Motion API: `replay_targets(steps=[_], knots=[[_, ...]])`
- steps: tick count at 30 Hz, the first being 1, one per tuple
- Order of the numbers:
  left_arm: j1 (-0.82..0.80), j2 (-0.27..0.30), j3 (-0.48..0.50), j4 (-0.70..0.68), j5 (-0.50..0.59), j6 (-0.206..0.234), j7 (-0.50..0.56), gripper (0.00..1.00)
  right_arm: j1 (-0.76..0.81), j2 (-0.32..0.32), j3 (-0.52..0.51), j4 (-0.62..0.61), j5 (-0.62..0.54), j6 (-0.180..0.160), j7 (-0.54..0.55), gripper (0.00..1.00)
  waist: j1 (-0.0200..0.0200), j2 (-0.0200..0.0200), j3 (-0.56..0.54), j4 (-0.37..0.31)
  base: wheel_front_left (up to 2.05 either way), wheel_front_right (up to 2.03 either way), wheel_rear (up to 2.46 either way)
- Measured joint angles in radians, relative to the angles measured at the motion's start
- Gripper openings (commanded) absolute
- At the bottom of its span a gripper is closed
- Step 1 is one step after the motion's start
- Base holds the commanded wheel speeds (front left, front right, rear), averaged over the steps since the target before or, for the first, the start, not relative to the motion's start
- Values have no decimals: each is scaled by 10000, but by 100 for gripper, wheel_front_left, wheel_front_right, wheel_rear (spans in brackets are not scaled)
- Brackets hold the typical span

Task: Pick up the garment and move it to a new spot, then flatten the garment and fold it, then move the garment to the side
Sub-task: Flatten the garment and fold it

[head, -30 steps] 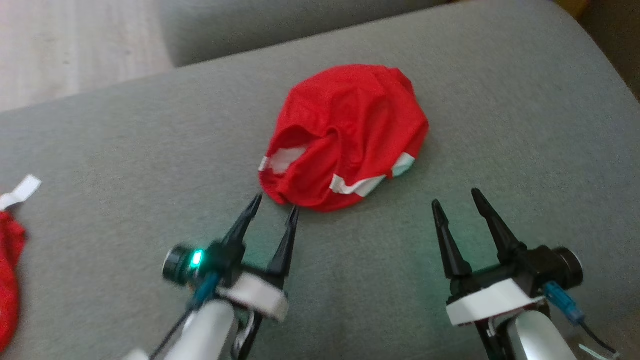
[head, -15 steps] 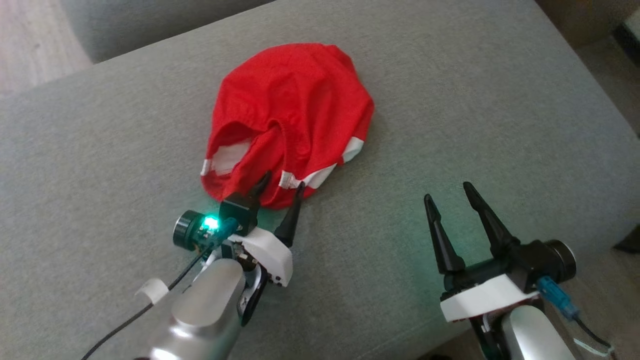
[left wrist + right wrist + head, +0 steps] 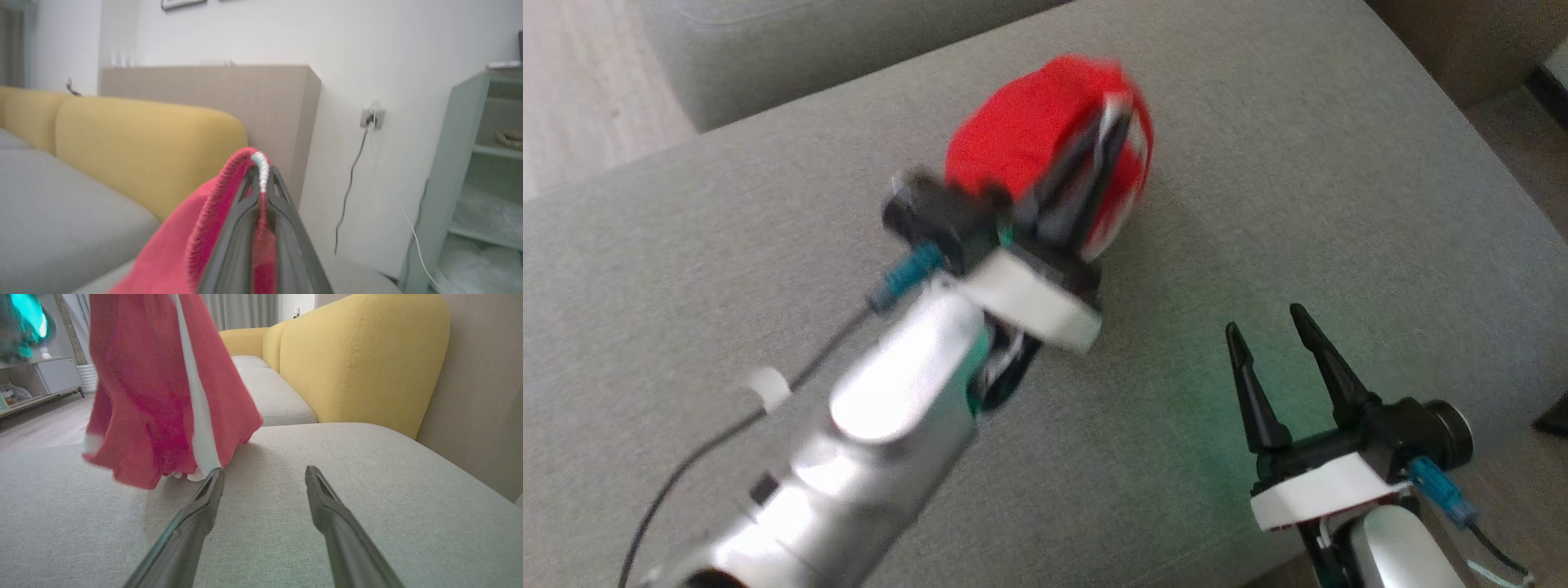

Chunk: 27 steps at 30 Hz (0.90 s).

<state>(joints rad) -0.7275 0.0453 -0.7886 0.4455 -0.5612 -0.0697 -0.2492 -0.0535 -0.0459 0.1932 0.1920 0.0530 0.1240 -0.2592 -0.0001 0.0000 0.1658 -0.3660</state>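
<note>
Head view is smeared around my left gripper. Its fingers blur into the red garment, so I cannot read their state there, and the forearm hides the cloth's lower part. Well to the right of them, my right gripper hovers over the grey cushion, fingers spread with nothing between them.

Left wrist view settles it: the two fingers are pressed together on a white-trimmed edge of the garment. The cloth bunches at the tips and falls away below and left, cut off by the bottom edge. Beyond the tips stand a yellow backrest, a wall socket and a pale green shelf unit.

Right wrist view has the garment hanging ahead and left of the parted fingers, its top cut off. Whether its hem touches the cushion I cannot tell. A blurred green glow sits at upper left.
</note>
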Motion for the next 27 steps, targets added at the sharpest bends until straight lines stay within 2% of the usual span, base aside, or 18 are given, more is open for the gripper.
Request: replay_targets(steps=[4, 6, 8, 11, 13, 16, 22, 27], knots=[[-693, 201, 782, -1363, -359, 199, 90, 0, 99, 0, -67, -6, -2, 0, 0, 100, 0, 0, -176, 327, 0, 0, 0], [-546, 777, 1045, -1883, -623, 368, 562, 0, 100, 0, -86, -23, -2, 0, 0, 100, -1, 0, -223, 497, 0, 0, 0], [-17, 1630, 1241, -2174, -740, 639, 1078, 0, 117, -2, -159, -56, 6, 0, 0, 100, -1, 0, -212, 681, 0, 0, 0], [1474, 2696, 1538, -2242, -957, 1020, 1386, 0, 158, -2, -180, -8, 234, 0, 0, 100, 0, 0, -103, 1002, 0, 0, 0], [2463, 3104, 1707, -2217, -1078, 1177, 1315, 0, 168, -2, -104, 184, 355, 0, 0, 100, 0, 0, 10, 1244, 0, 0, 0], [3106, 3281, 1753, -2132, -1091, 1210, 1066, 0, 151, -2, 79, 767, 399, 0, 0, 100, 0, 0, 183, 1647, 0, 0, 0], [2923, 3275, 1810, -1950, -1158, 1110, 805, 0, -285, -244, 947, 2029, 414, 0, 12, 100, 1, 0, 487, 2432, 0, 0, 0], [2658, 3214, 1779, -1841, -1156, 1037, 729, 0, -1235, -286, 1093, 3632, 445, 0, 12, 100, 2, 0, 726, 2913, 0, 0, 0]])
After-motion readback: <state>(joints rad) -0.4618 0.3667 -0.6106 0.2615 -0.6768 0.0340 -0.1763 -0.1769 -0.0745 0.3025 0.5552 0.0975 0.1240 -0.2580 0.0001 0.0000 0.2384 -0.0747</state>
